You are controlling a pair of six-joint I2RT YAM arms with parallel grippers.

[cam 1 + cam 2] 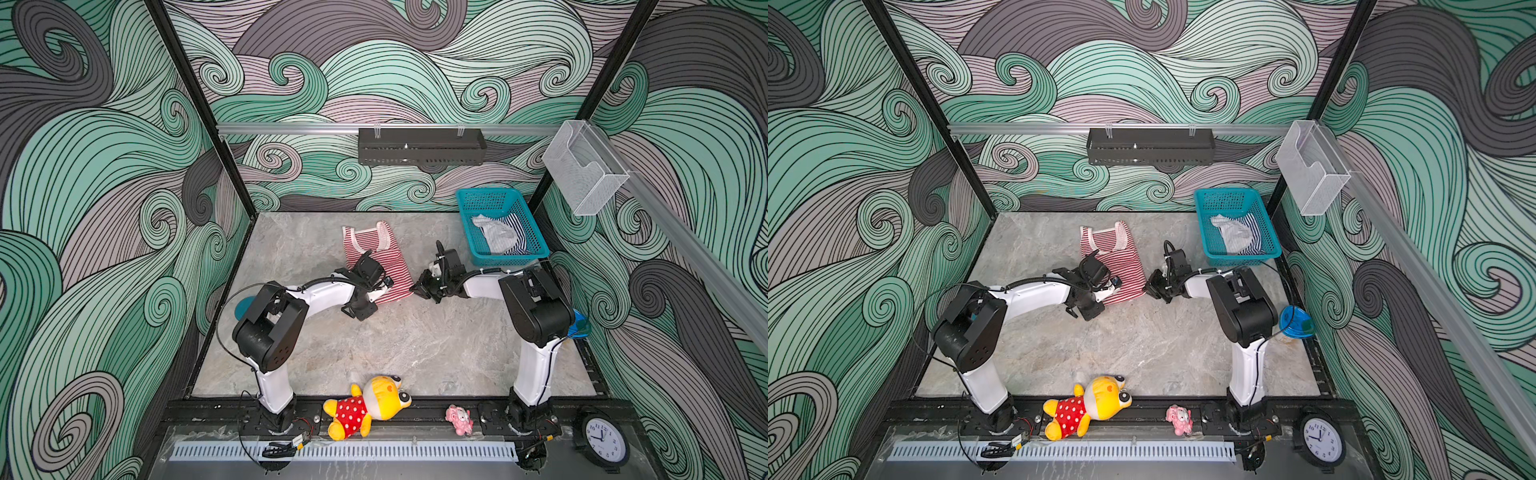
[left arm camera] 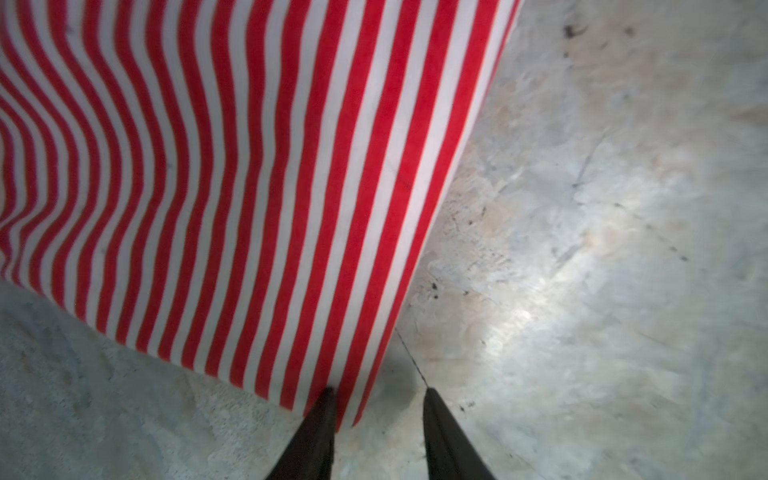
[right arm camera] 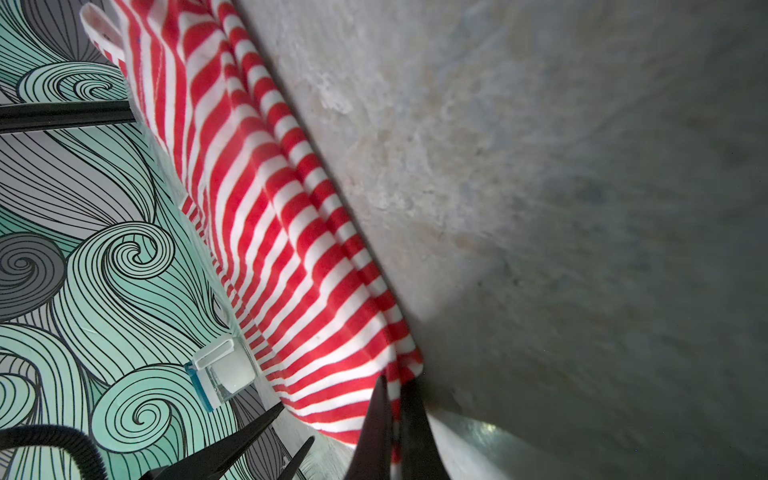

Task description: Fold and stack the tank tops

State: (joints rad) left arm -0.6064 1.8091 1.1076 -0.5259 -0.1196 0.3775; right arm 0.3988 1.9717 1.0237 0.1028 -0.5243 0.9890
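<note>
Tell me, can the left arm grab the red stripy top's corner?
Probably yes. The left arm has its jaws open around a corner of the red stripy top; only bare table lies nearby, nothing blocks it.

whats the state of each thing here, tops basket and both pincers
red-and-white tank top, spread on the table, unfolded
navy-and-white tank top, crumpled in the basket
basket, upright, holding that top
left pincer, open at one hem corner
right pincer, shut on the other hem corner
</note>
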